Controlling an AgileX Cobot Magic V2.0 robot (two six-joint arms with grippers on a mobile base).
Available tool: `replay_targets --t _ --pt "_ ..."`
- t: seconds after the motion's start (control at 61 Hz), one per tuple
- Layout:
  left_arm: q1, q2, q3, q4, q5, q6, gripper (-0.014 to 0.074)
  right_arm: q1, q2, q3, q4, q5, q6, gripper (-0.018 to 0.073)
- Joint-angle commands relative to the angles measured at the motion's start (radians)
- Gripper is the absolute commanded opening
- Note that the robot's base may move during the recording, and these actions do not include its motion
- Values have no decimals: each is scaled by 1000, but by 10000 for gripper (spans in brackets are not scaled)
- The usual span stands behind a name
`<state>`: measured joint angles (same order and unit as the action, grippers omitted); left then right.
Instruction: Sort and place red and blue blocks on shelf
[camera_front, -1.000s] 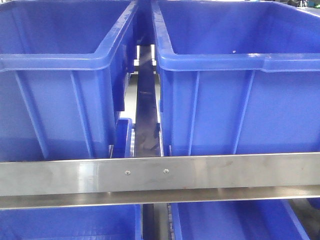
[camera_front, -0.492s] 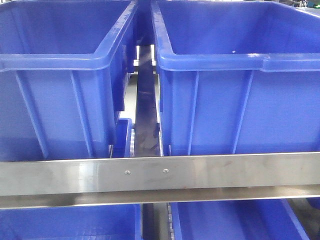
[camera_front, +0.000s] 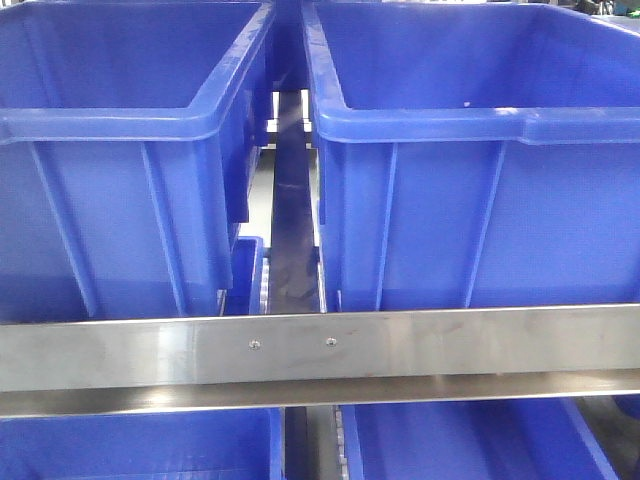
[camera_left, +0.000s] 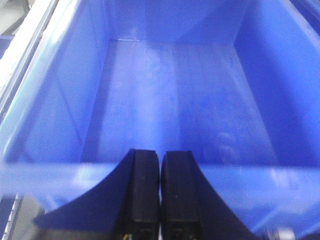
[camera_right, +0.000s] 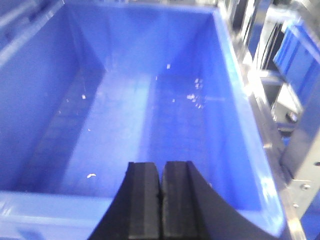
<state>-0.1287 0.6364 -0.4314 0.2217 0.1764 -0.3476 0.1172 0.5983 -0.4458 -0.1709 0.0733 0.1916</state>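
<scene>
Wrist views are showing left gripper and right gripper closed, gripping nothing. Bins at twelve o'clock are lying blockless; sorting is looking unstarted.

Left gripper: both black fingers pressed together along their inner faces, no visible gap and nothing between them; seen from its wrist camera they point straight forward and slightly downward, tips centred low in that view; black flared finger bases spread out to either side at the bottom edge. Right gripper: same state, fingers closed flush against each other, empty, pointing forward and down, tips low-centre in its wrist view; neither arm nor gripper shows in the front-facing view, so arm pose can't be read beyond the wrist views.
</scene>
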Motion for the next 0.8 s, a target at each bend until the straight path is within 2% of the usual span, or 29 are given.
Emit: replay_targets --t 0.0,0.787 --pt "-5 -8 -17 3 -82 -3 132 1 -9 -25 -15 -86 -10 46" --pt "-5 -8 -13 3 -82 -3 132 1 -5 -25 -15 -86 -10 46"
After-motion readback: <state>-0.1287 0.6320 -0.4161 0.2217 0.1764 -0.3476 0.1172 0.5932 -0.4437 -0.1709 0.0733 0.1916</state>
